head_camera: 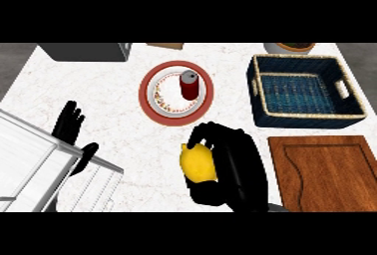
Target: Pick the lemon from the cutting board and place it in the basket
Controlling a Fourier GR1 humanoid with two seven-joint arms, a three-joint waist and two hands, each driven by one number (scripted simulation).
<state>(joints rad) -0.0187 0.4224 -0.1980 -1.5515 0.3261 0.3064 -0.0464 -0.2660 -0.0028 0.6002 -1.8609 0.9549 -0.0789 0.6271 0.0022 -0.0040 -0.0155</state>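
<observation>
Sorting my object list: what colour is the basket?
Dark blue basket with tan woven rim trim, seen best in the head view.

Lemon off the cutting board, held left of it, basket beyond.

The yellow lemon (197, 163) is tilted, long axis running from upper left to lower right in the view, with the right hand (230, 164) curled round its right side and a dark fingertip over its top. It sits over the white desk (125, 134), just left of the brown wooden cutting board (327, 172). The dark blue woven basket (305, 90), tan-rimmed with a handle slot in its right wall, lies just beyond the board.
</observation>
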